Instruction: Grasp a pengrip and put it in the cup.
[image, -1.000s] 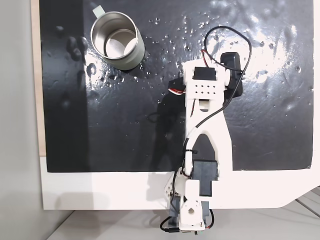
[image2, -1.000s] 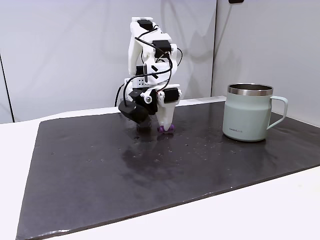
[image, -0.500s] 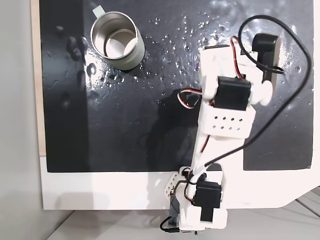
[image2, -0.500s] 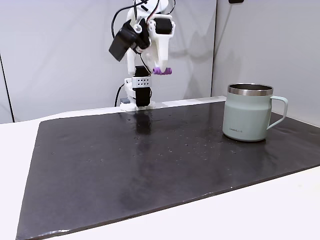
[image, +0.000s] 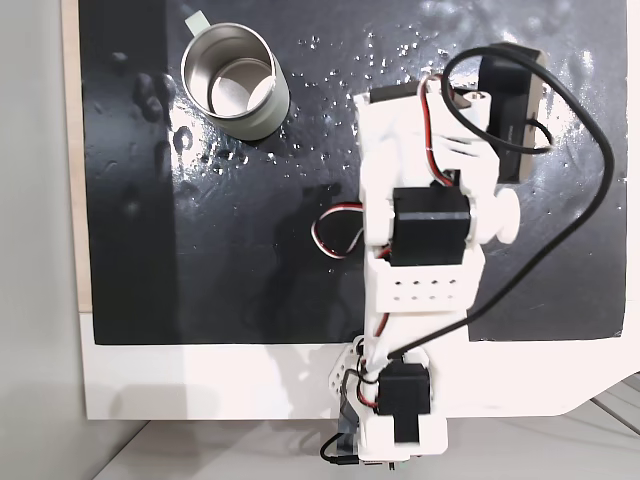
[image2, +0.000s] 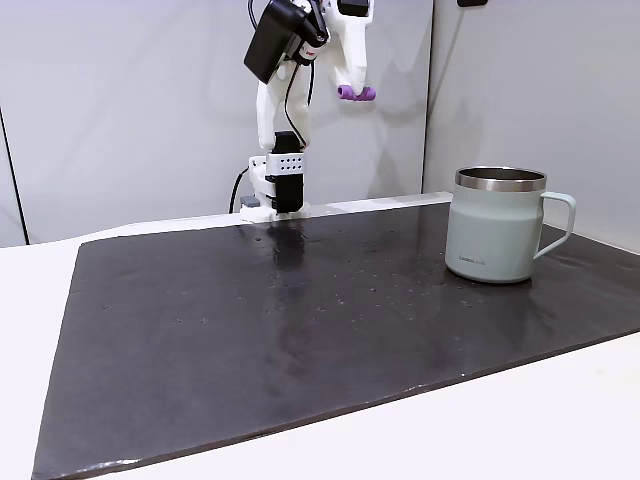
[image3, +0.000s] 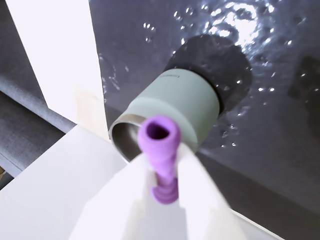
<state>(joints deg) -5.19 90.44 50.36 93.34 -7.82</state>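
High above the black mat on the tabletop (image2: 40, 300), claw (image2: 352, 88) is pinched on the pengrip (image2: 357, 93) mid-body, well apart from the cup (image2: 497, 225); looks light, soft, squashy, so mid-length hold probably suits.

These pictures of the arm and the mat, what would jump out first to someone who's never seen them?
First, the tiny purple ribbed pengrip, pinched in the white two-finger gripper high above the black mat in the side fixed view; the wrist view shows it between the fingers. Next, the pale grey-green metal cup with its steel inside, upright on the mat's right in that fixed view, at top left from above.
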